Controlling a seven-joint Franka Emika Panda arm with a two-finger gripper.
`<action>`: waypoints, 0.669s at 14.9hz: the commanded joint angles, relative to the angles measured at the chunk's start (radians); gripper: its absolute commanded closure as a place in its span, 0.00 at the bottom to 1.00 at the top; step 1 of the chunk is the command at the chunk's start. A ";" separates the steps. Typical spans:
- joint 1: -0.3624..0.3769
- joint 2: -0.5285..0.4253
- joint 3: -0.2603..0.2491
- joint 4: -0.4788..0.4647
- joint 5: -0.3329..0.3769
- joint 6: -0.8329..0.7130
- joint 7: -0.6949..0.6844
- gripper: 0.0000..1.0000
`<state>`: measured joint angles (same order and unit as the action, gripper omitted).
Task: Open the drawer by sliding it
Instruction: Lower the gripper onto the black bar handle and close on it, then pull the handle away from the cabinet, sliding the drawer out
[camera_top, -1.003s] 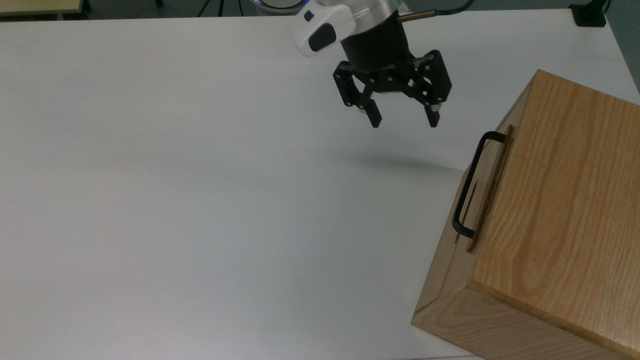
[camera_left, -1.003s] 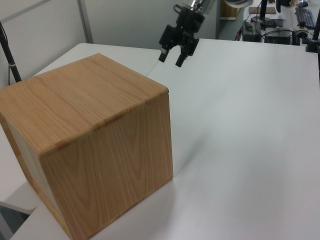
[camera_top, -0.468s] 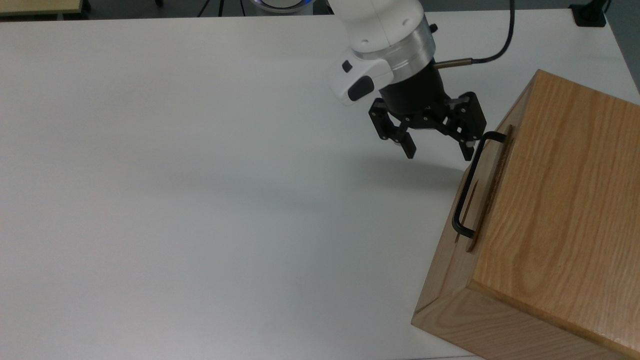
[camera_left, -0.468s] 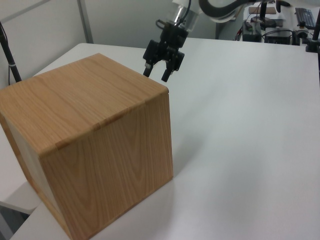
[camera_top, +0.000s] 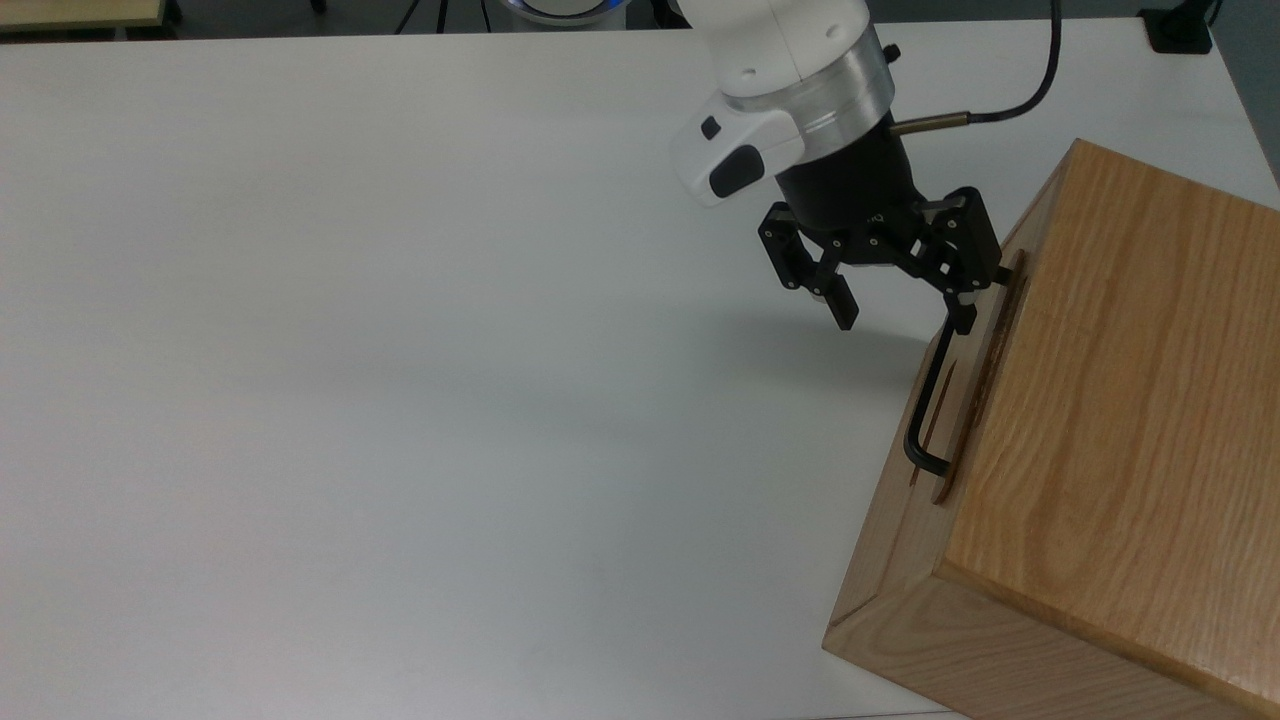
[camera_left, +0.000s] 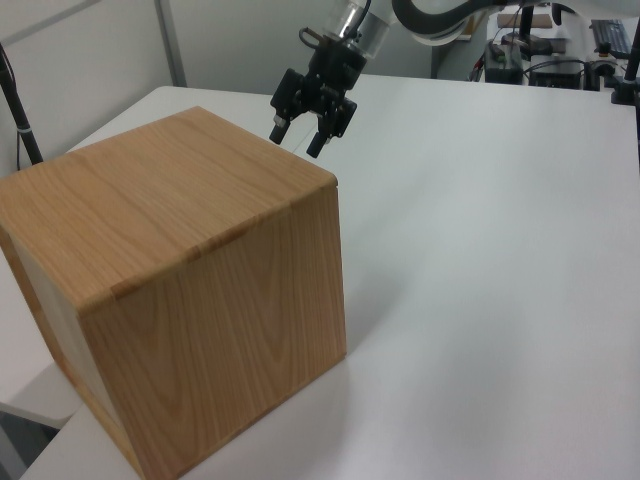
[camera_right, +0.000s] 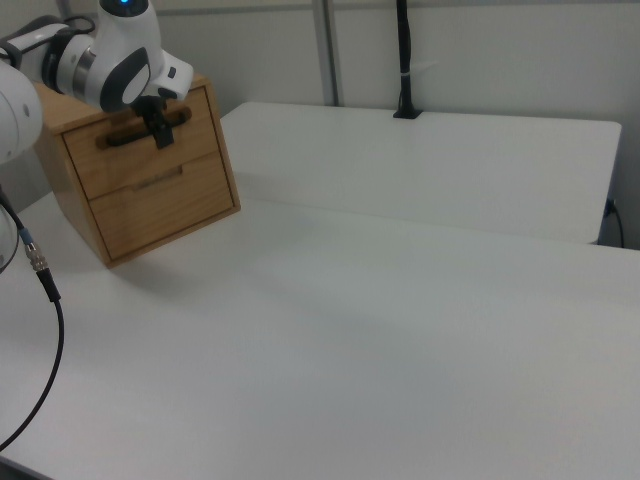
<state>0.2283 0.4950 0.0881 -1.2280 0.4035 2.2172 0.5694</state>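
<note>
**One closed drawer, jaws spread at its handle**

One drawer (camera_top: 975, 365) sits shut in the top of the cabinet (camera_top: 1100, 440), right beside the gripper (camera_top: 903, 318). In the top view the drawer front lies just to the right of the jaws and runs on below them, toward the top view's lower edge. One fingertip is at the upper end of the handle (camera_top: 928, 410), right against the bar; whether it actually touches cannot be told. The other finger hangs to the top view's left, over bare surface (camera_top: 400, 350).

In the right view the drawer (camera_right: 140, 140) is a wide, shallow panel of light wood, flush with the cabinet (camera_right: 150, 195) front, with a second panel beneath it. Its dark bar handle (camera_right: 120, 135) runs along the panel, and the gripper (camera_right: 157, 128) hangs in front of that bar, with the white wrist above it. In the top view the handle is a black U-shaped bar standing off the front, its lower end bent back into the wood.

The jaws stand wide apart and hold nothing. In the left view the gripper (camera_left: 297, 140) hovers just beyond the far top edge of the cabinet (camera_left: 190, 290), fingers pointing down and spread.
</note>
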 joint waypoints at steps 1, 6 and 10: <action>0.022 0.039 0.005 0.015 -0.044 0.030 0.049 0.10; 0.028 0.051 0.004 0.008 -0.049 0.047 0.047 0.37; 0.023 0.057 0.005 0.008 -0.052 0.039 0.056 0.89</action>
<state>0.2480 0.5416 0.1012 -1.2207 0.3752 2.2591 0.5955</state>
